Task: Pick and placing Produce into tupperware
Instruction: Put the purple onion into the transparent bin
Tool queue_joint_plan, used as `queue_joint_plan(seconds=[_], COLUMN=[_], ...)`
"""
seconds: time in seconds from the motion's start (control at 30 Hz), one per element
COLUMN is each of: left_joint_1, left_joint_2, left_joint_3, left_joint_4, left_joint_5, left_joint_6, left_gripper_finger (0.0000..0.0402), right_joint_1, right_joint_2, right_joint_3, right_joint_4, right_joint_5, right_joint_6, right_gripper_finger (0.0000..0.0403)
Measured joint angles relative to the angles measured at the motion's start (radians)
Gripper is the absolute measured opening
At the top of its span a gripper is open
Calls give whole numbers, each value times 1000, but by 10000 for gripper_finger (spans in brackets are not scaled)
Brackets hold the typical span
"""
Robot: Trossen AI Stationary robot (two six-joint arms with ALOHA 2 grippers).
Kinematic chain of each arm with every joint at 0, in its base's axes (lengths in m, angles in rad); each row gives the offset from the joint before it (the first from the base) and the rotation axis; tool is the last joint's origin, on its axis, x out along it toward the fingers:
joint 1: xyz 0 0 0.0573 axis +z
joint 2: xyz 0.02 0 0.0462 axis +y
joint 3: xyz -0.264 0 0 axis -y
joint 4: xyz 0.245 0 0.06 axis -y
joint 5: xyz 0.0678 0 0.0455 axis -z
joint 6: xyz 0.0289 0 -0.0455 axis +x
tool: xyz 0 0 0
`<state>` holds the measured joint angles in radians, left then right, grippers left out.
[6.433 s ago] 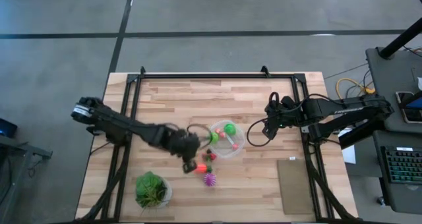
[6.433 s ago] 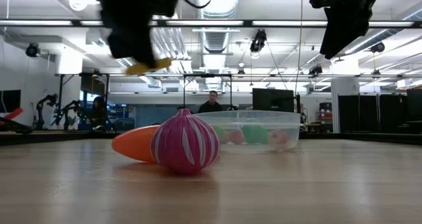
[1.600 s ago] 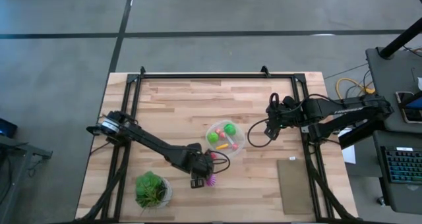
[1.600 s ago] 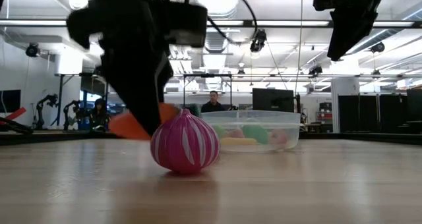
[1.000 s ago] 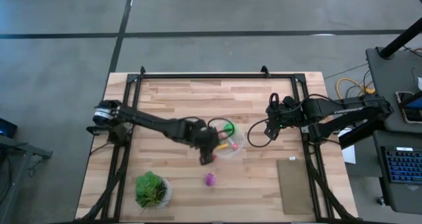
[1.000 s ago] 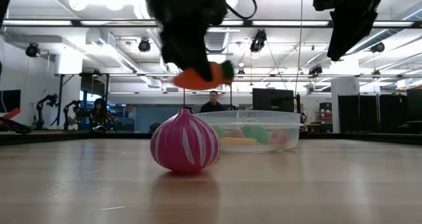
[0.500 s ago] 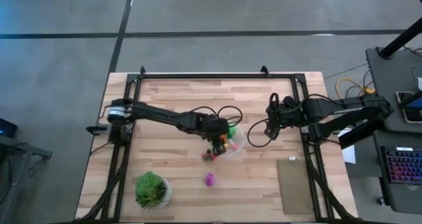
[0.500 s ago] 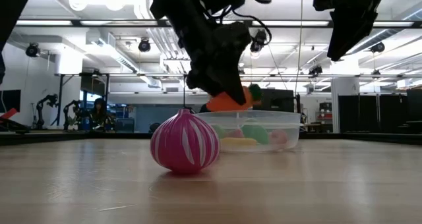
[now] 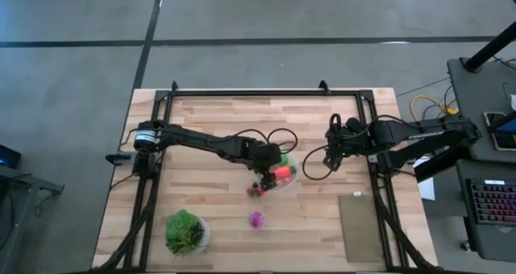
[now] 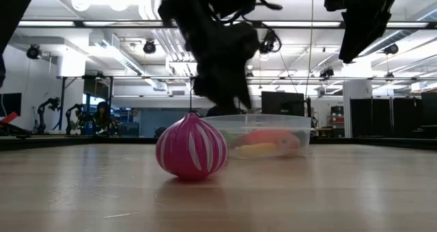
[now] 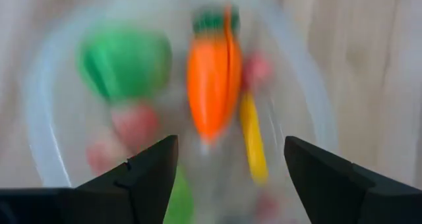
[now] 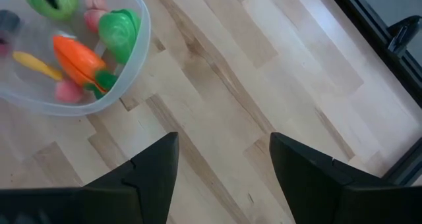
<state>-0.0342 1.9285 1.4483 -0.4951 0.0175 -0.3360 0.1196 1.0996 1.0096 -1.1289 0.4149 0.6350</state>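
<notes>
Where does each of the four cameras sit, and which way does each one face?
High view: above the table, facing straight down; both arms show, left pincer over the tupperware.
Low view: at table-top height, facing level across to the room; arms hang from above, purple onion in front.
Left wrist view: on the left arm, facing down into the tupperware; its two open fingers show.
Right wrist view: on the right arm, facing the table; its fingers show.
Shared: both wrist views see the orange carrot.

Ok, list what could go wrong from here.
The left pincer hangs open right above the tupperware, so lifting out carelessly could clip its rim and shift it. The striped purple onion sits alone on the table; being round, it may roll when grasped.
</notes>
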Motion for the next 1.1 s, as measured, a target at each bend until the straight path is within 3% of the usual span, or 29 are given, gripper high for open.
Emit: queue_joint_plan(seconds=[0.17, 0.33, 0.6, 0.73, 0.8, 1.1], left_joint_1=[-51, -99, -190, -294, -339, -421], left_joint_2=[-52, -119, -184, -177, -158, -12], left_joint_3=[23, 17, 39, 39, 38, 55], left_joint_4=[-217, -308, -257, -219, -202, -214], left_joint_5=[46, 44, 18, -146, -175, -166], left_joint_6=[-10, -289, -866, -1145, -1252, -1412], left_gripper_finger=[264, 264, 264, 264, 264, 264], right_joint_1=[0, 0, 0, 0, 0, 0], right_joint_2=[0, 0, 0, -1, -12, -145], right_joint_3=[0, 0, -4, -5, -6, -11], right_joint_4=[0, 0, -14, -52, -114, -177], right_joint_5=[-2, -2, -3, -17, -28, 30], right_joint_6=[6, 29, 1, -119, -145, -158], right_gripper_finger=[231, 231, 231, 231, 231, 231])
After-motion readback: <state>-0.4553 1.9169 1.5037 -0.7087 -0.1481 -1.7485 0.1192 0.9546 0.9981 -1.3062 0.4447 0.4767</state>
